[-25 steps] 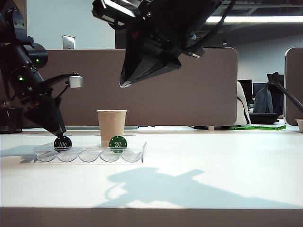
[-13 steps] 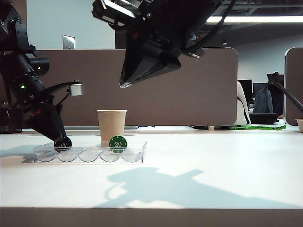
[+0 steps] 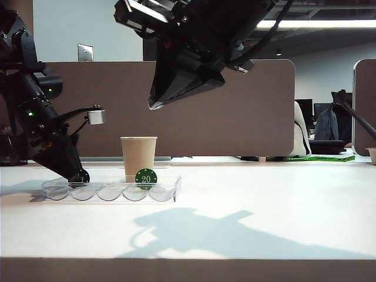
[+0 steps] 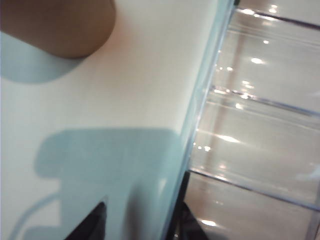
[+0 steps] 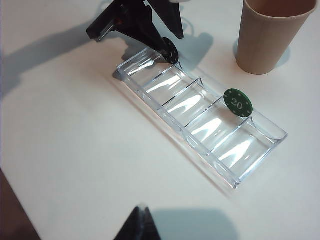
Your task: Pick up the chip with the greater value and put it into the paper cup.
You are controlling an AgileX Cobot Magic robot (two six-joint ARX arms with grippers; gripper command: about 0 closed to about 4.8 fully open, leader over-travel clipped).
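The clear plastic chip tray [image 5: 200, 120] lies on the white bench [image 3: 264, 200], its scooped slots made to stand chips on edge so a tool can straddle one from above; the green chip marked 20 [image 5: 238, 103] stands upright against the tray's far wall in a slot near the paper cup's end; the black chip [image 5: 170, 50] stands the same way at the opposite end slot. The left tool [image 5: 159, 44] is down at that end slot, tilted steeply, its dark fingers [image 5: 150, 30] spread wide to either side of the black chip, not pinching it as far as I can see; from the front the chip is nearly hidden behind the tool, only a dark edge [image 3: 84, 175] showing. I judge this is the approach for the grasp, with closing on the chip next. The tan paper cup [image 3: 138, 157] stands upright just behind the tray, mouth open, close enough for a short carry. The right tool [image 3: 154, 104] hangs high over the bench, well clear, fingers pressed together to a point, apparently parked there so its camera overlooks the tray.
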